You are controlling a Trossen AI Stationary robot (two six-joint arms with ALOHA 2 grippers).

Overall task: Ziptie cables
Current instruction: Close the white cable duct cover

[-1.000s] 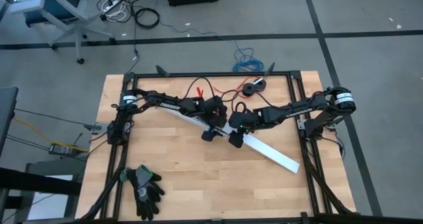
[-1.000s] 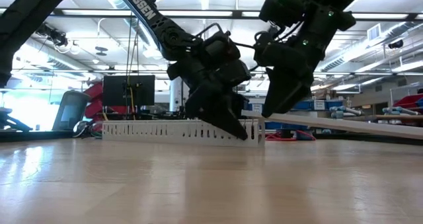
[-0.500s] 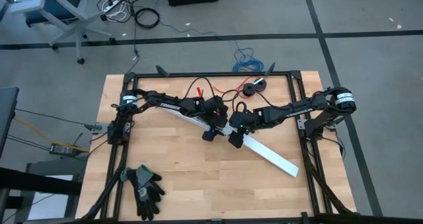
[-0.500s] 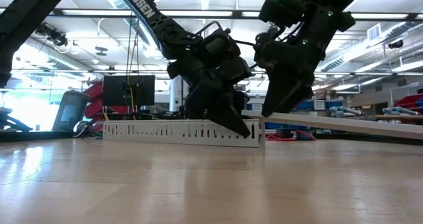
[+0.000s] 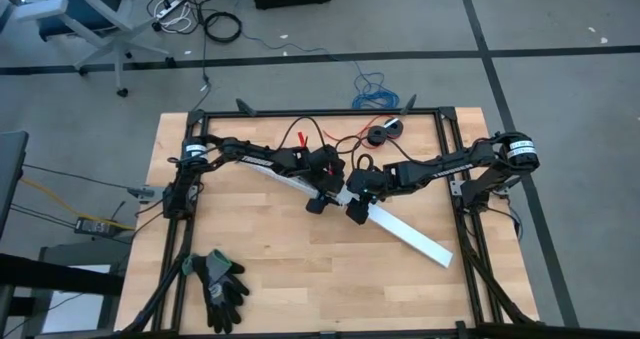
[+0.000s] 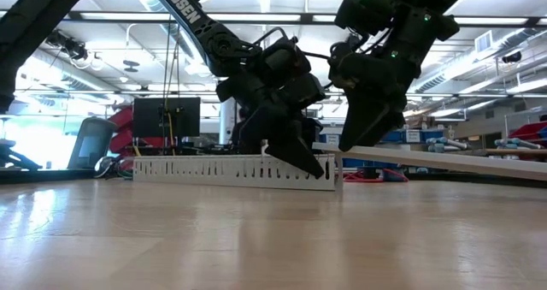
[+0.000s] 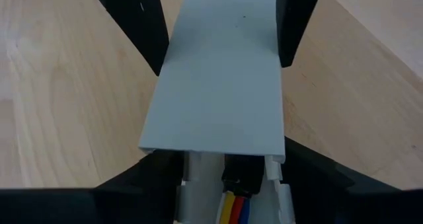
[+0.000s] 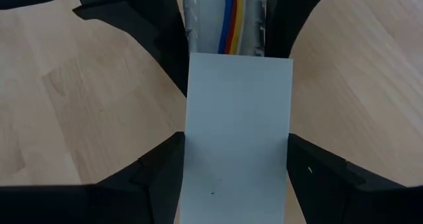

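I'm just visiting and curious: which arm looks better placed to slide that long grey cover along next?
Probably the right: its gripper straddles the flat grey cover, while the left gripper straddles the slotted white duct holding the coloured cables.

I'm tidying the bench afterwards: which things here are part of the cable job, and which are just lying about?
In use:
- cables lying in the slotted duct
- grey cover strip
- left hand
- right hand

Lying about:
- black gloves
- red wire with black spool
- blue wire coil
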